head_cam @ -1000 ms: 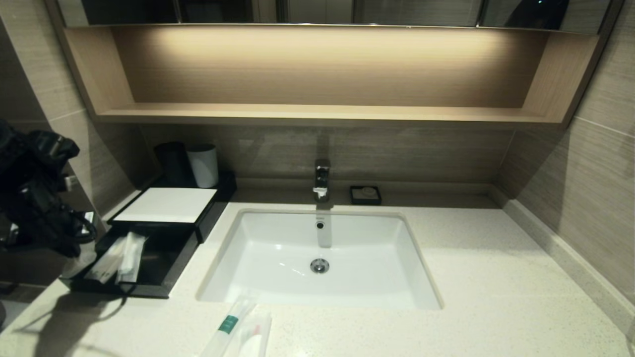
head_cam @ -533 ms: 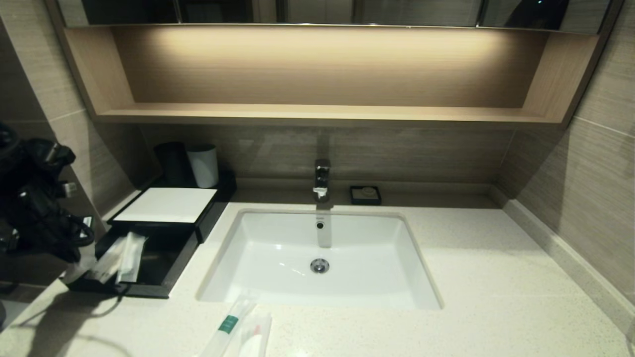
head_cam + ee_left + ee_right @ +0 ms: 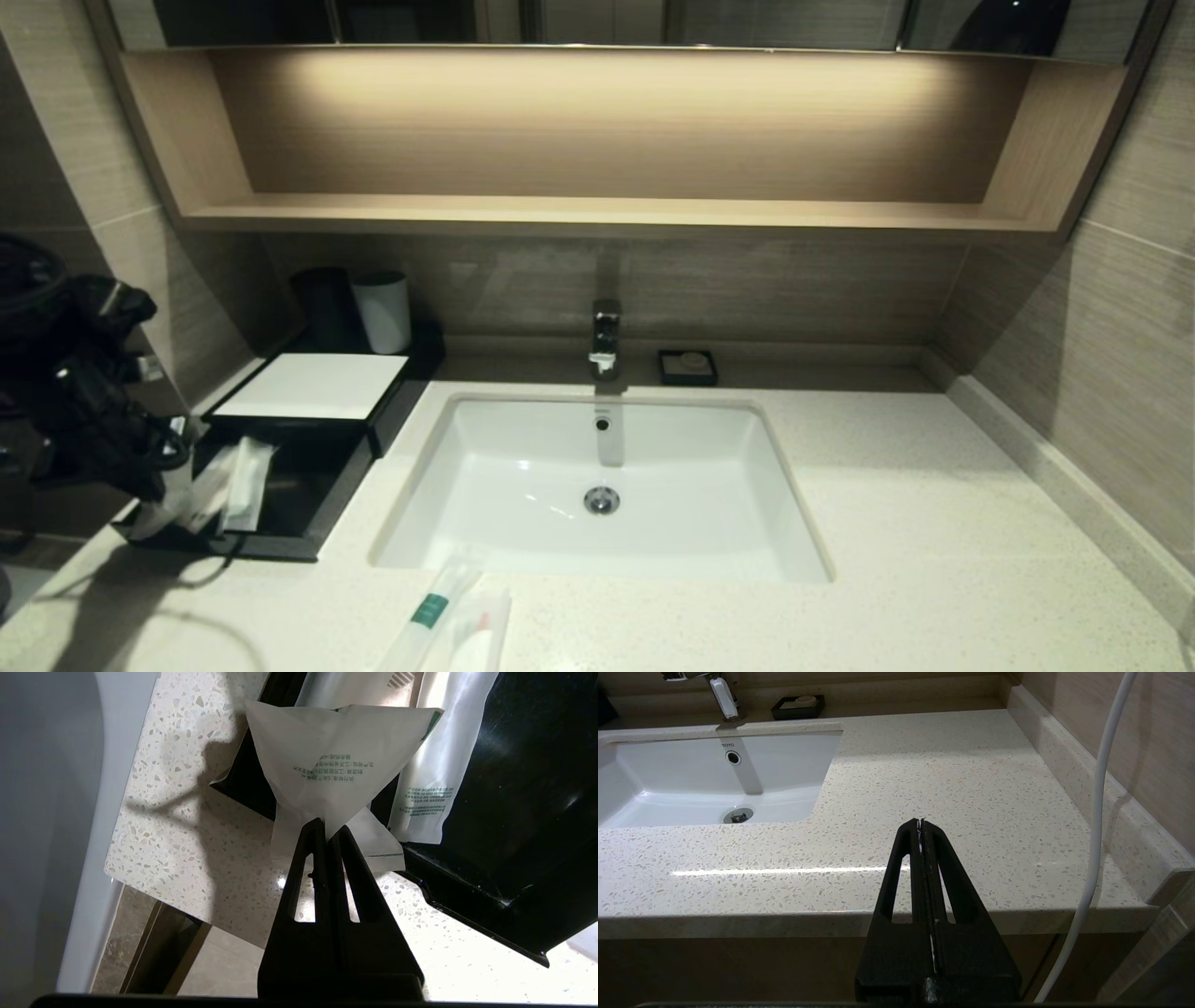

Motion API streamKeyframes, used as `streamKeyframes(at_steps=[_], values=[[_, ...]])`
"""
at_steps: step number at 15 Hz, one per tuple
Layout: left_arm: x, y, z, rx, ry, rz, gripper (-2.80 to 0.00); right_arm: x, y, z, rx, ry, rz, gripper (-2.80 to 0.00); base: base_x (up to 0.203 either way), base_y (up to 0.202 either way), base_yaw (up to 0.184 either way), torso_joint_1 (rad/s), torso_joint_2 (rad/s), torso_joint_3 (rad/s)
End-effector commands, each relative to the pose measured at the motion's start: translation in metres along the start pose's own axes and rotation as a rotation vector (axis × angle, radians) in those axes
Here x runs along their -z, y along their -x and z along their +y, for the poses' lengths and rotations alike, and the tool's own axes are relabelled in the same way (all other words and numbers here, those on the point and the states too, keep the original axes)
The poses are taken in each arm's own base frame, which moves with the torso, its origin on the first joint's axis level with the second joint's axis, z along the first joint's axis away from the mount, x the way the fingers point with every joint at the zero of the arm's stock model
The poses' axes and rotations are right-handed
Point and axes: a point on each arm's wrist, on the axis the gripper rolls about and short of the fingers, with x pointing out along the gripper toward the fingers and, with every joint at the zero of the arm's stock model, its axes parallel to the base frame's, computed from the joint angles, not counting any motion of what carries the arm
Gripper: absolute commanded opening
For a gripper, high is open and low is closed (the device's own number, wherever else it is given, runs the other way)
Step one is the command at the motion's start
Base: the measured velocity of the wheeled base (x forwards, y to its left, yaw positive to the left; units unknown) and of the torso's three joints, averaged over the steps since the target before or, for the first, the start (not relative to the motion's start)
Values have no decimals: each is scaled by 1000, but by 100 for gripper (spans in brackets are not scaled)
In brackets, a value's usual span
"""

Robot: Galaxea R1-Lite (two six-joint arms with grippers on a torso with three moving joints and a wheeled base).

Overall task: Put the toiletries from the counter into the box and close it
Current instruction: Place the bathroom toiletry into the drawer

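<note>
**Pouch carried in over the drawer's outer corner**

Since a second ago the left gripper (image 3: 329, 828) has shifted slightly toward the box (image 3: 313, 387), and the flat pouch (image 3: 334, 763) it carries now hangs closer to the pull-out drawer (image 3: 280, 509). The rest of the counter (image 3: 934, 523) is unchanged. The left arm is at the box's outer side, its jaws pinched tight on the pouch's edge; the pouch dangles folded over the drawer's corner. Two packets (image 3: 233, 481) already lie in the drawer. A long green-banded packet (image 3: 431, 609) and a red-printed pouch (image 3: 478, 635) lie on the counter, well apart from the box. The right gripper (image 3: 921, 823) is parked away from the box, jaws closed on nothing.
</note>
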Motion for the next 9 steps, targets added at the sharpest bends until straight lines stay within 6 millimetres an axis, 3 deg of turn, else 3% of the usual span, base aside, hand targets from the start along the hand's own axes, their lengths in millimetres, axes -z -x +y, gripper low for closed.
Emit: streamKeyframes(at_steps=[1,4,5,9], values=[[-3,-7,-1,-2,-2,17,-280,0,0,0,-1,-1,1,-280,0,0,0,0,0,0],[-5,-13,-1,-3,-20,32,-280,0,0,0,0,-1,1,-280,0,0,0,0,0,0],[-5,-14,-1,-3,-37,33,0,0,0,0,0,-1,1,-280,0,0,0,0,0,0],[-5,-13,-1,-1,-36,27,0,0,0,0,0,-1,1,-280,0,0,0,0,0,0]])
